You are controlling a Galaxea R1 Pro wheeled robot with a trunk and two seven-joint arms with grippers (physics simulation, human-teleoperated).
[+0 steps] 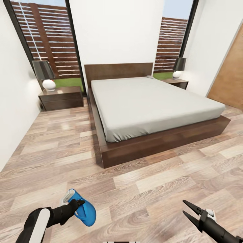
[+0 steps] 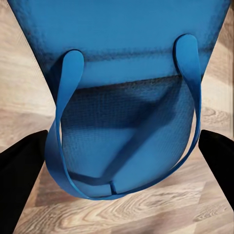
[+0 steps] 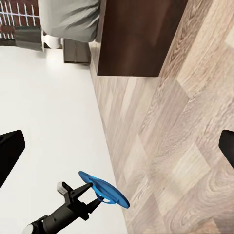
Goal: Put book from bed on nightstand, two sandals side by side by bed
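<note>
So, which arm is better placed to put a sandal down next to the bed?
The left. Its gripper already holds a blue sandal above the floor, on the bed's near-left side. The right gripper is open and empty.

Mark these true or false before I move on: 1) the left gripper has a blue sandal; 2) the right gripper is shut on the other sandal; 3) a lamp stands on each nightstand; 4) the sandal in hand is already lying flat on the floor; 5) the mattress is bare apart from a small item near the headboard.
1) True. The left gripper is shut on a blue sandal.
2) False. The right gripper is open with nothing between its fingers.
3) True. One lamp stands on the left nightstand, another lamp on the right nightstand.
4) False. The sandal is held up off the floor.
5) True. A small flat item, too small to identify, lies on the mattress by the headboard.
</note>
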